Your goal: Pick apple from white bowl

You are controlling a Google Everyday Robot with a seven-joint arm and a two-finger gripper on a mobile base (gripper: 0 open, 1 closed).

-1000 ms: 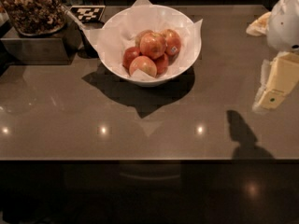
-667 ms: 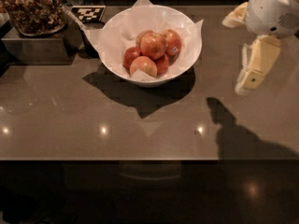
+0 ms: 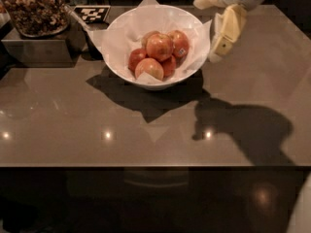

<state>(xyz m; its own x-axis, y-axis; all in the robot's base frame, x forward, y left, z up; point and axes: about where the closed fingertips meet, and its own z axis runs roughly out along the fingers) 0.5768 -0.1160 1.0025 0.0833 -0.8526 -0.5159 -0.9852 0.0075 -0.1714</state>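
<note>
The white bowl (image 3: 121, 57) stands at the back middle of the grey counter, lined with white paper whose corners stick up past the rim. Several apples lie in it. The large red-orange apple (image 3: 159, 46) sits on top in the middle. A red apple with a small sticker (image 3: 180, 42) is to its right and a paler yellow-pink one (image 3: 149, 68) is in front. My gripper (image 3: 214, 30) hangs just beyond the bowl's right rim, above the counter. Its cream fingers (image 3: 227, 28) are spread open and hold nothing.
A metal tray with a glass container of brown snacks (image 3: 34, 8) stands at the back left. A black-and-white marker card (image 3: 95, 12) lies left of the bowl, at the back. The counter's front edge (image 3: 155, 166) runs across the lower part of the view.
My gripper has moved left from the right edge of the view to just beside the bowl's right rim. Its shadow on the counter followed. The bowl and apples have not moved.
</note>
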